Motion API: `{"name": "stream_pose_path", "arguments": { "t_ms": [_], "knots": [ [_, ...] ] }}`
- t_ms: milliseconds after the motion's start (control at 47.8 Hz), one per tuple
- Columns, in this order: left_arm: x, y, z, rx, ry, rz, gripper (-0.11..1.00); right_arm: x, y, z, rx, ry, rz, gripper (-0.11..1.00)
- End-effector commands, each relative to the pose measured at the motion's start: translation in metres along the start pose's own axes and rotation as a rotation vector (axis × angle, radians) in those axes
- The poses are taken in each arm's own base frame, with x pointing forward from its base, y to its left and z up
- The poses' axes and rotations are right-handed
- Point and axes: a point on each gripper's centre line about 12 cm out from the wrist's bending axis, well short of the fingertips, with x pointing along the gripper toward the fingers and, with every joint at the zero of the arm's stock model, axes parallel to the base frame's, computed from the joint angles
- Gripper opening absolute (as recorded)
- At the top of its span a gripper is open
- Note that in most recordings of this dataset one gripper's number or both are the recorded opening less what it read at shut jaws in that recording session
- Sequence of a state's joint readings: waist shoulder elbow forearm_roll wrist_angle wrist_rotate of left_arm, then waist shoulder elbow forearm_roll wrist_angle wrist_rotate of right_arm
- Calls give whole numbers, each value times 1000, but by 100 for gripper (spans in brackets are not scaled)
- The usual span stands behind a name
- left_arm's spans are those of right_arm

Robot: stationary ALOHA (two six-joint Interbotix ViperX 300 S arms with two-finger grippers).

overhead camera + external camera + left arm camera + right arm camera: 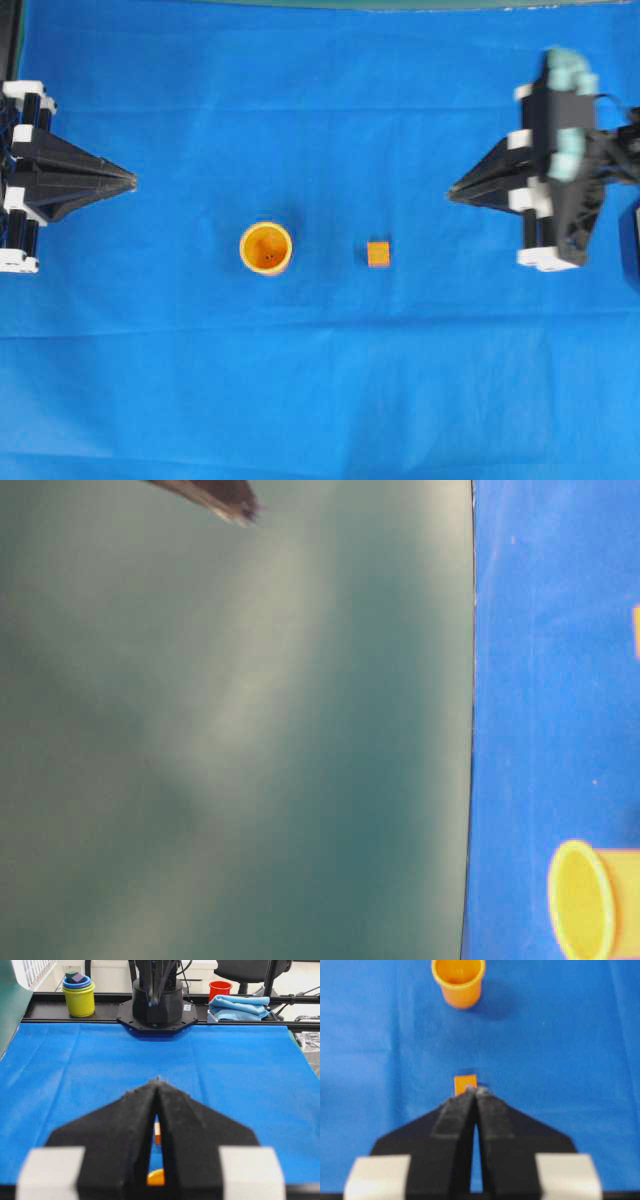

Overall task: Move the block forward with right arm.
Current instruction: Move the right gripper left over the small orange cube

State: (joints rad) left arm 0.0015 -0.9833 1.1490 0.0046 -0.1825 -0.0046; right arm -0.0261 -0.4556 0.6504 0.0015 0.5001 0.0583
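The block (pixel 378 253), a small orange cube, sits on the blue cloth (pixel 320 380) near the middle, right of the round orange cup (pixel 266 247). My right gripper (pixel 452 191) is shut and empty, its point hovering to the right of the block and slightly farther back, apart from it. In the right wrist view the shut tips (pixel 476 1091) cover the block's (pixel 465 1081) near edge, with the cup (pixel 458 982) beyond. My left gripper (pixel 132 181) is shut at the left edge. Through its finger gap (pixel 159 1081) slivers of the block (pixel 157 1132) and cup (pixel 156 1178) show.
Behind the cloth in the left wrist view stand the right arm's black base (pixel 157 1007), a stack of coloured cups (pixel 79 995), a red cup (pixel 220 989) and a folded blue towel (pixel 239 1007). A dark green board (pixel 230 730) fills the table-level view beside the cup (pixel 585 898).
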Motion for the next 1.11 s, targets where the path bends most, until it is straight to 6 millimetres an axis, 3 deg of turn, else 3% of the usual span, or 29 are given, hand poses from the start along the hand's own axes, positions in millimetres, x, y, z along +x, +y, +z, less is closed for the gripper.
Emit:
{"name": "stream_pose_path", "arguments": {
  "t_ms": [0,439,878,1087],
  "knots": [
    [2,0,13,1,-34,-2,1,5,0,13,-3,9,-5,0],
    [3,0,14,1,-35,-2,1,42,2,27,-52,152,-8,0],
    [2,0,14,1,-37,-2,1,63,11,18,-86,208,14,2],
    [2,0,15,1,-38,-2,1,76,13,10,-89,240,18,21]
  ]
}}
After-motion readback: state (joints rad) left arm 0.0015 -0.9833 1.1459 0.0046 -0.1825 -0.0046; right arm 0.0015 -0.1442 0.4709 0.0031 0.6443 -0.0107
